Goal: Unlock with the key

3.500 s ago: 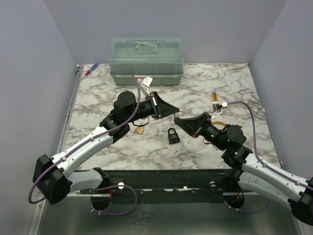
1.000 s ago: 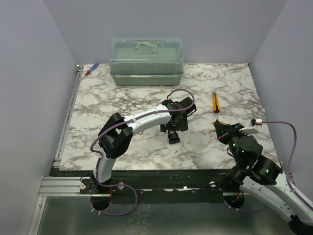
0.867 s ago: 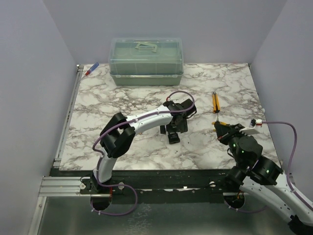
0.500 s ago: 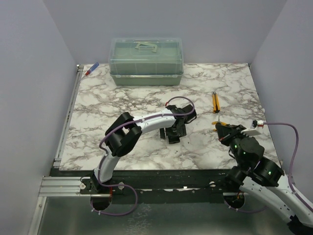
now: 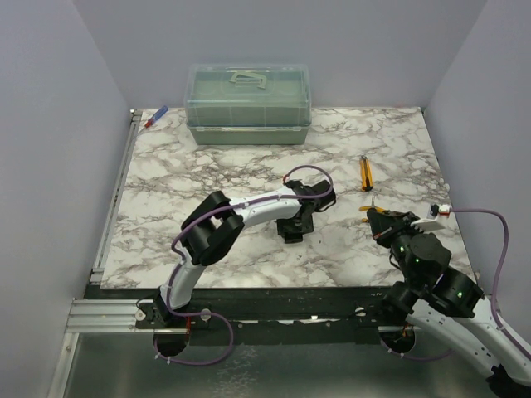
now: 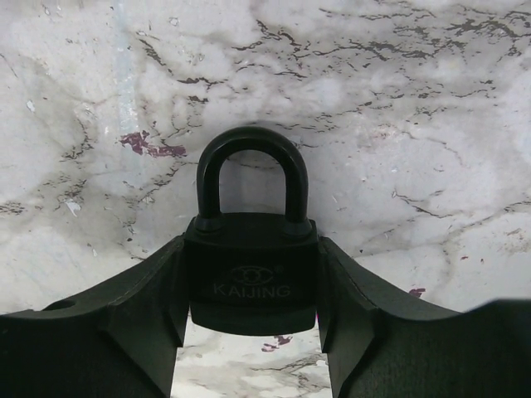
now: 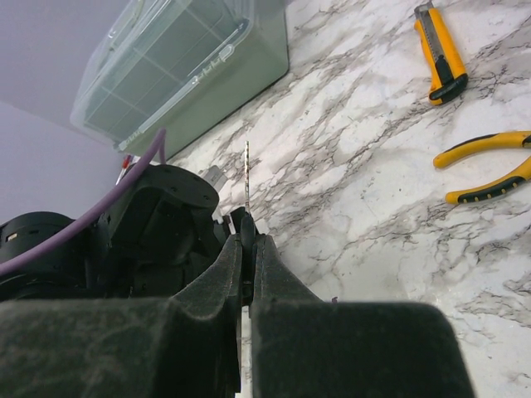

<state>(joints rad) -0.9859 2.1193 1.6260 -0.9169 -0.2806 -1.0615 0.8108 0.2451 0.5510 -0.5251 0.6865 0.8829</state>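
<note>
- The left hand (image 6: 250,249) is closed on the black padlock (image 6: 250,278). Its two fingers (image 6: 141,307) press against the sides of the lock body.
- In the left wrist view the padlock lies flat on the marble bench (image 5: 207,166). Its closed shackle points to 12 o'clock, away from the hand.
- Seen from above, the padlock sits near the middle of the bench, with the left arm stretched across to it.
- The right hand (image 7: 246,240) is clamped on the key (image 7: 247,186). The dark head is pinched between the fingertips and the thin shaft sticks straight out beyond them.
- The right hand hangs at about 3 o'clock from the padlock, well apart from it, so the key is clear of the lock.
- Yellow-handled pliers (image 7: 489,170) lie on the bench just beside the right hand. A yellow utility knife (image 5: 364,173) lies at 12 o'clock from them.
- A translucent green lidded box (image 5: 248,104) stands at the 12 o'clock edge of the bench.
- A red and blue pen (image 5: 155,117) lies at 9 o'clock from the box, near the corner.
</note>
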